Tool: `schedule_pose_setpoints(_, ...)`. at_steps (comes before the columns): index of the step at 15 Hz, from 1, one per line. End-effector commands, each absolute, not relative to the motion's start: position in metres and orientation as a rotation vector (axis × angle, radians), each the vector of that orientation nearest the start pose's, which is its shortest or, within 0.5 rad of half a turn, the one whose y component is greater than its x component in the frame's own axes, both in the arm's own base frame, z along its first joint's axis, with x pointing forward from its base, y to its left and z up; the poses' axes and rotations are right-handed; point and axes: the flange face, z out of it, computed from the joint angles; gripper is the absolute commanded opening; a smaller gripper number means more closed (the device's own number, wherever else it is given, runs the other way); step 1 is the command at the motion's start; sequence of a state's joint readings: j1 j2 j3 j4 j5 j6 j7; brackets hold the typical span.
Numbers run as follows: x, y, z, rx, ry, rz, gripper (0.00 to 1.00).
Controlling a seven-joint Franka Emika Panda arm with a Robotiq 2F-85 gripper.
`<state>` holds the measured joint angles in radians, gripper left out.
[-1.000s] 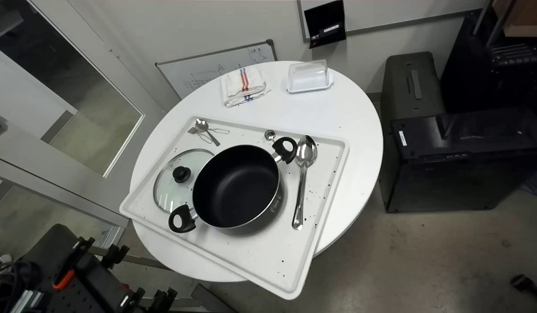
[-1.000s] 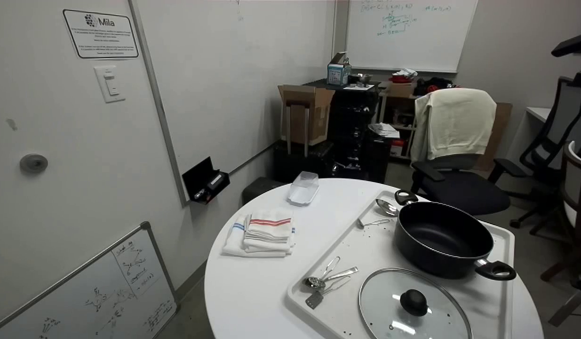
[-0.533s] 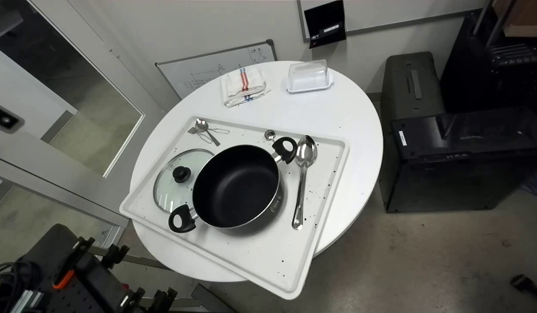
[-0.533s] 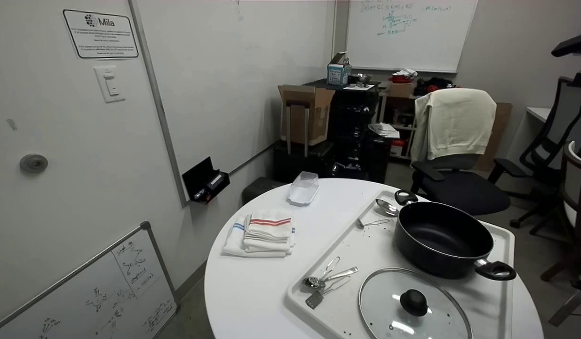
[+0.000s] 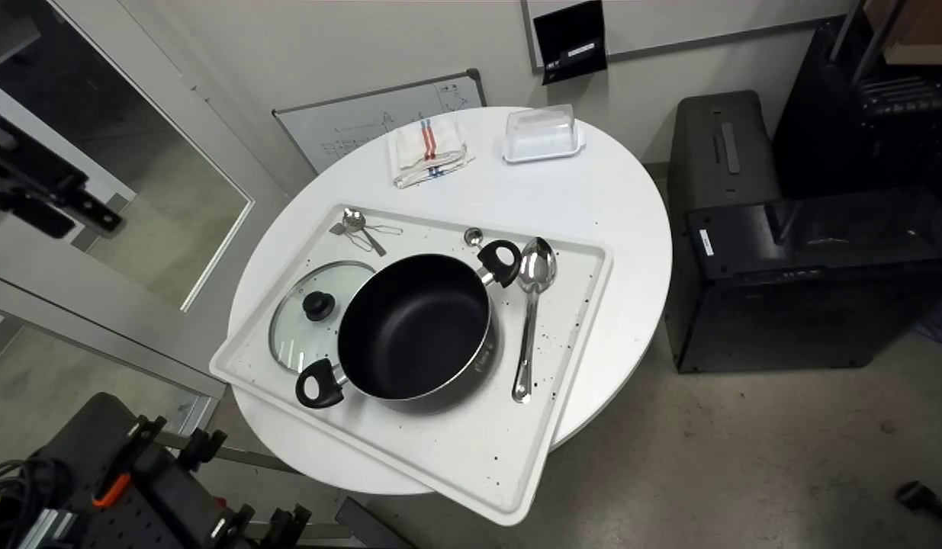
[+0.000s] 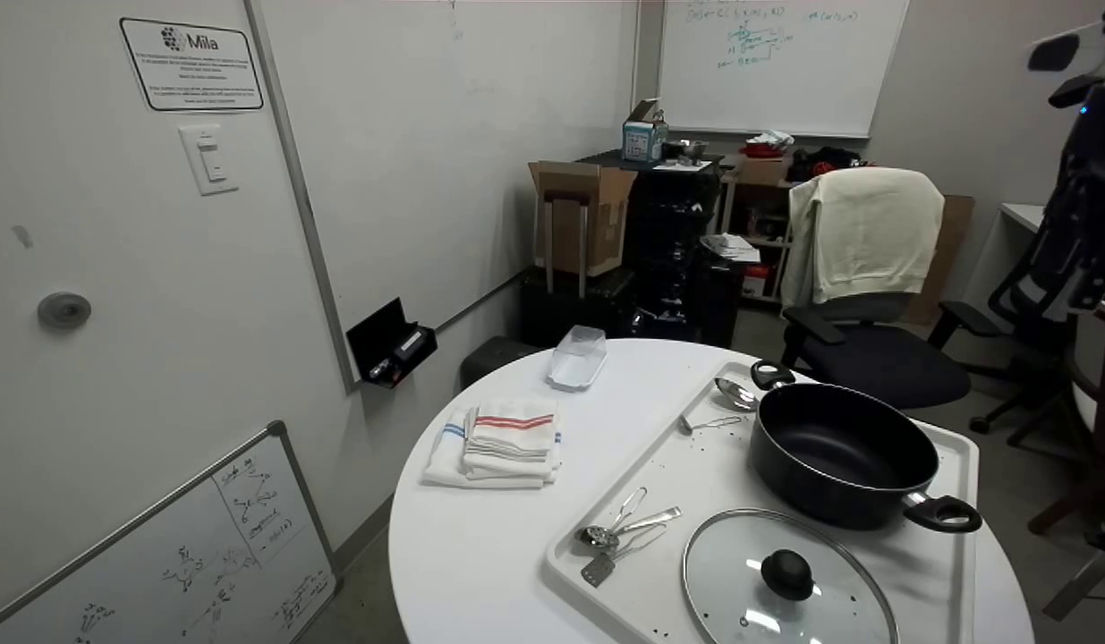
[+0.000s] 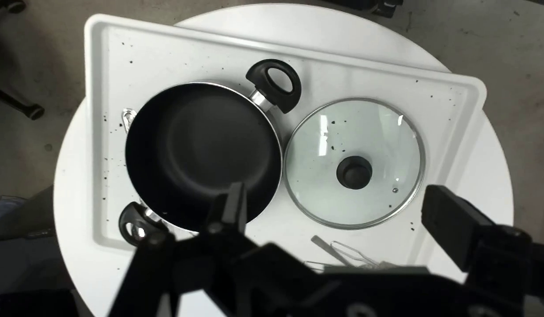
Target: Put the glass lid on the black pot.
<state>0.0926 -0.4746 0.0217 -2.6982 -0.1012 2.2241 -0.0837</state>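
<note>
The glass lid (image 5: 291,332) lies flat on a white tray, knob up, beside the black pot (image 5: 413,328). In an exterior view the lid (image 6: 740,577) is nearer the camera than the pot (image 6: 838,452). The pot is upright, uncovered and empty. In the wrist view the lid (image 7: 320,185) shows whole, its rim close against or touching the pot (image 7: 210,136). My gripper (image 7: 335,191) is open and empty, fingers wide apart, above the tray; the lid's knob appears between and beyond the fingertips. My gripper (image 5: 81,213) also shows at an exterior view's left edge, well off the lid.
The white tray (image 5: 440,457) overhangs the round white table (image 5: 631,229). A large metal spoon (image 5: 528,328) lies beside the pot. Small utensils (image 5: 356,229) lie near the lid. Folded towels (image 5: 429,152) and a clear-covered dish (image 5: 543,137) stand at the table's far side.
My gripper has come into an exterior view from the left edge, moving toward the table. The arm now also shows at the right edge in an exterior view. Lid and pot are unmoved.
</note>
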Motion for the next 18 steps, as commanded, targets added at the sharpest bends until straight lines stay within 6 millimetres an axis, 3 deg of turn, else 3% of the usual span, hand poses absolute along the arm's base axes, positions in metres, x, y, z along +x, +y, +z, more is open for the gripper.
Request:
schedule_pose_setpoints(1,0.389,0.067,0.341,-3.174,-0.548,0.055,1.00)
schedule_pose_setpoints(9,0.416,0.115,0.260,-3.151,-0.735,0.124,1.00)
schedule_pose_setpoints(18,0.446,0.139,0.168,-3.142,-0.888,0.226,1.00)
